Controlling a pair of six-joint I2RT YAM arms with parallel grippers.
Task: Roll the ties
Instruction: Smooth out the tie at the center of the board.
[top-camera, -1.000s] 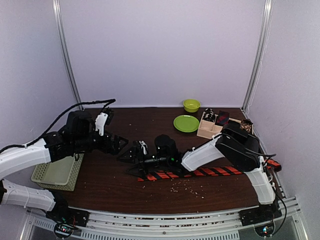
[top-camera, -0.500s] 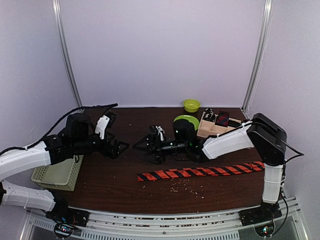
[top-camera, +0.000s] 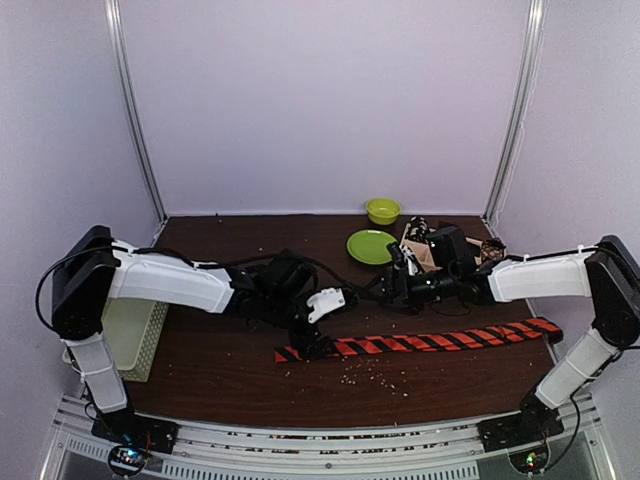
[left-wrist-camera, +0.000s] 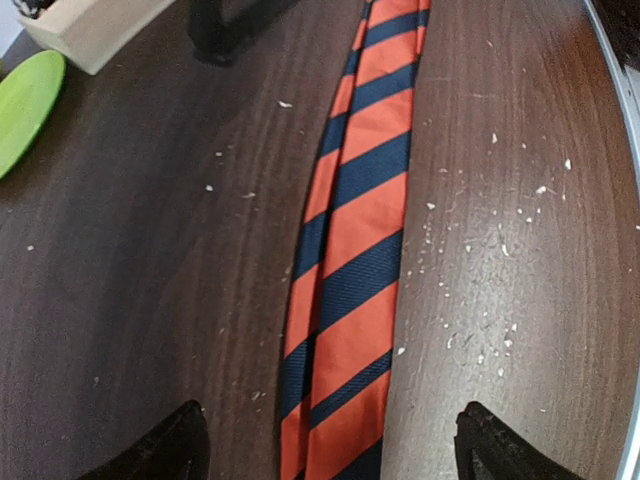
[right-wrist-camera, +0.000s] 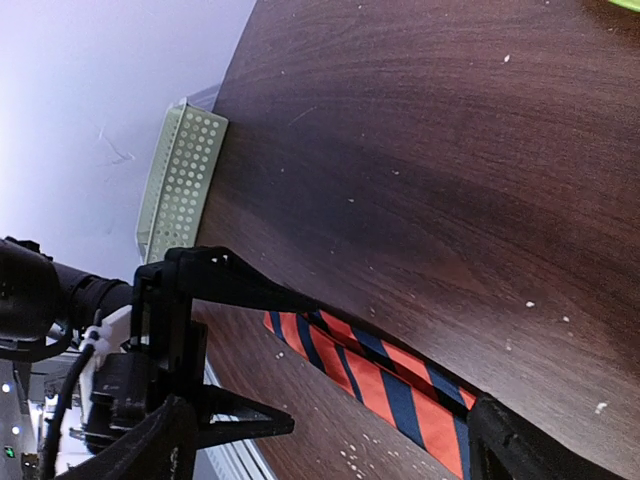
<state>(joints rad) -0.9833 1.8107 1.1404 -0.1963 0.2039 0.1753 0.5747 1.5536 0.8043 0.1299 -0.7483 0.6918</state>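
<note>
Top external: left claw (top-camera: 308, 349), spread, now straddles the tie (top-camera: 430, 343); right claw (top-camera: 380, 290), seemingly released, has retreated.

We have open table (top-camera: 220, 240) at 10–11 o'clock, behind the left arm (top-camera: 165, 280), and a bare strip at 6 o'clock in front of the tie (top-camera: 430, 342), only crumbs (top-camera: 375, 372) there. 1 o'clock is crowded: plate (top-camera: 372, 246), bowl (top-camera: 382, 210) and wooden box (left-wrist-camera: 90, 40) sit close together. Basket (top-camera: 140, 335) takes the 9 o'clock edge. Left arm spans in from 9 o'clock, right arm (top-camera: 540, 277) from 3 o'clock, both reaching mid-table. Left gripper (left-wrist-camera: 337, 443) straddles the tie's 9 o'clock end, fingers wide apart, bare wood either side. Right gripper (right-wrist-camera: 335, 445), also spread, hangs near at its 1 o'clock; we see only a narrow gap between them.
</note>
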